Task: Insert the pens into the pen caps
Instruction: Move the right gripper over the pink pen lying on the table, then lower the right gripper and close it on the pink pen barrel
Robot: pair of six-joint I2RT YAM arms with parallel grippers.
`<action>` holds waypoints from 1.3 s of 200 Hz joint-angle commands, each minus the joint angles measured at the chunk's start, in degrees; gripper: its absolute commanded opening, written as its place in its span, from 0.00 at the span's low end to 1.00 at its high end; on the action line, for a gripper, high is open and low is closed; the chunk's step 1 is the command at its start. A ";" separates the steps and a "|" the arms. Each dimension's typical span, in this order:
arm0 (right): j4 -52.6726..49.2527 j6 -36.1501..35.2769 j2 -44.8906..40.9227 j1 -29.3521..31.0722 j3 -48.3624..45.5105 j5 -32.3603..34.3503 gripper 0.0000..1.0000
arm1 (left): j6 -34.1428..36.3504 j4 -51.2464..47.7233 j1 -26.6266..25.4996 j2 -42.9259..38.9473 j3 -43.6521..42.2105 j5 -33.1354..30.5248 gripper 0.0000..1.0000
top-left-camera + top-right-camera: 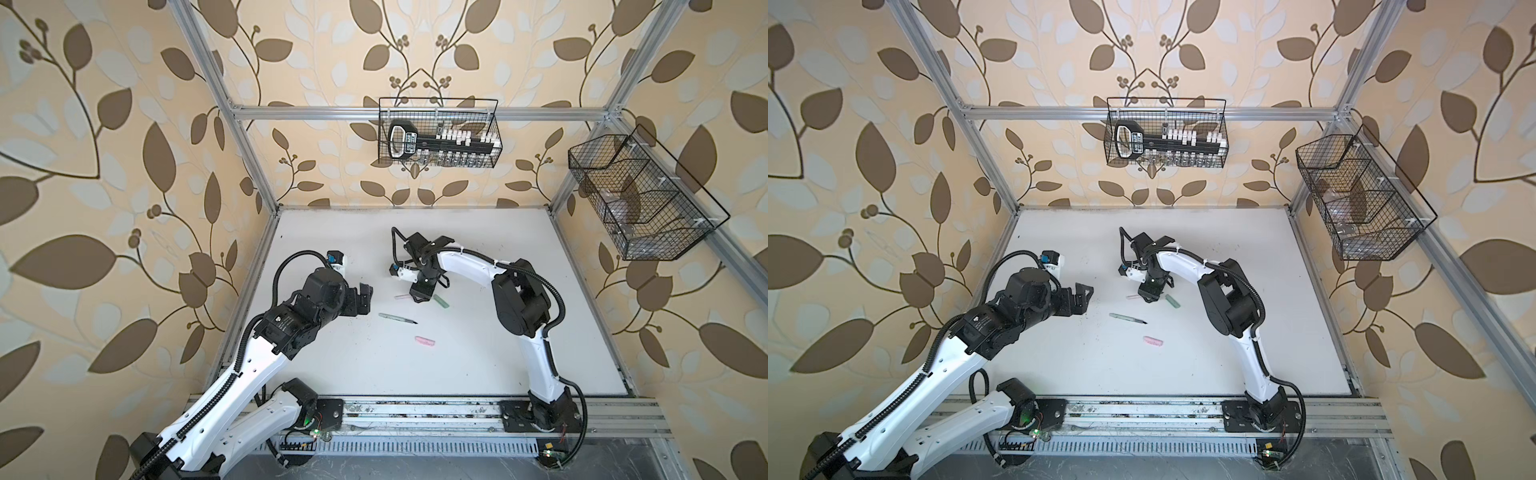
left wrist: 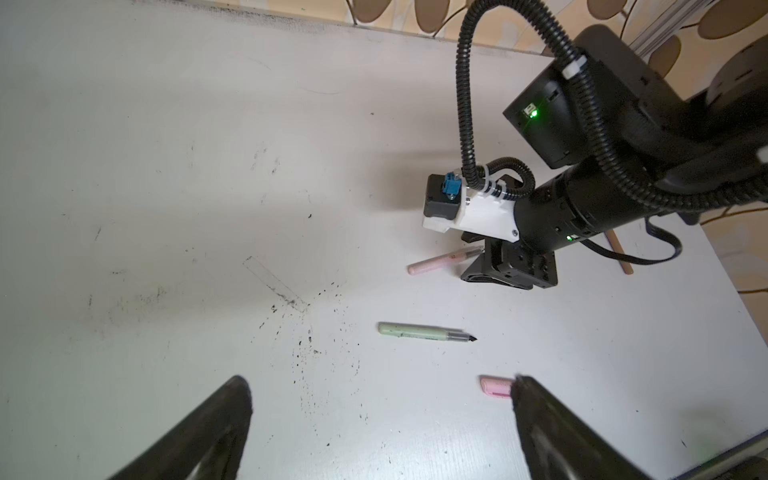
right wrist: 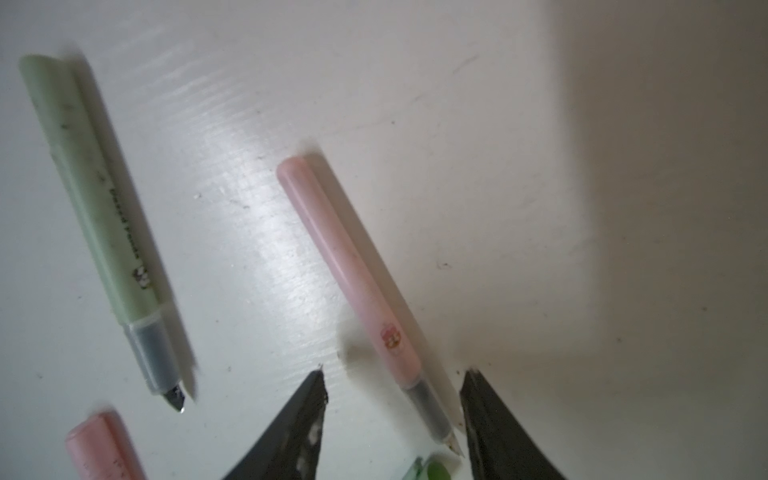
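Observation:
A pink pen (image 3: 353, 266) lies on the white table (image 1: 519, 353). My right gripper (image 3: 395, 374) points down over its dark tip end, open, one finger on each side with gaps showing. Both top views show this gripper (image 1: 419, 298) (image 1: 1150, 297) hiding most of that pen (image 1: 401, 296). A green pen (image 1: 397, 318) (image 2: 424, 332) lies bare-tipped in the middle. The green cap (image 1: 441, 301) (image 3: 432, 471) rests just right of the right gripper, and the pink cap (image 1: 425, 341) (image 2: 496, 385) lies nearer the front. My left gripper (image 1: 368, 299) (image 2: 379, 379) hovers wide open and empty.
A tan-brown stick (image 2: 619, 253), partly hidden behind the right arm, lies on the table in the left wrist view. One wire basket (image 1: 438, 133) hangs on the back wall and another (image 1: 640, 199) on the right wall. Metal frame posts edge the table.

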 commanded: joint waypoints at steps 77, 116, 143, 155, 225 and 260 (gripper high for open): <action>7.62 22.58 -8.28 -2.39 -4.80 -4.72 0.62 | -0.43 -1.09 -0.16 0.18 2.12 -3.18 0.99; 19.26 51.61 -17.44 -0.67 -18.08 -6.71 0.65 | -0.73 -0.86 -0.18 1.02 1.91 -3.92 0.99; 21.36 60.35 -19.37 5.78 -21.93 -3.31 0.68 | -0.81 -0.28 -0.11 1.73 1.64 -3.23 0.99; 22.65 62.65 -19.80 6.50 -23.61 -2.42 0.69 | -0.61 0.01 -0.18 2.12 1.53 -2.93 0.99; 37.02 69.23 -20.40 0.57 -35.05 -4.75 0.70 | 0.21 0.68 -0.09 1.49 0.83 -3.94 0.99; 39.41 70.14 -18.99 0.30 -34.65 -4.63 0.71 | 0.67 -0.32 -0.09 1.42 1.19 -4.97 0.99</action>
